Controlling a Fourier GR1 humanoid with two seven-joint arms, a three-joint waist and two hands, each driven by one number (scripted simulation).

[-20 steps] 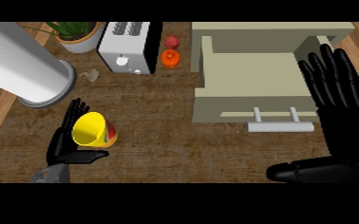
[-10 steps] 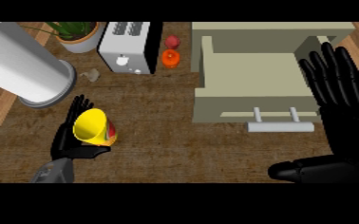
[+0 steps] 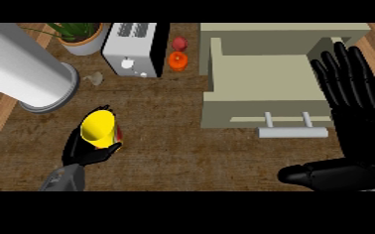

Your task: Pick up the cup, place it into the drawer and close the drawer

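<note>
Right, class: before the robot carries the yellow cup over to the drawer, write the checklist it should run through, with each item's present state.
1. Left hand curled round the yellow cup: ok.
2. Cup lifted off the counter: cannot tell.
3. Drawer open, inside free to take the cup: ok.
4. Way from cup to drawer free; toaster and the red and orange items lie further back: ok.
5. Right hand open beside the drawer, near its handle: ok.
6. Cup upright: not ok, it looks tilted.
</note>
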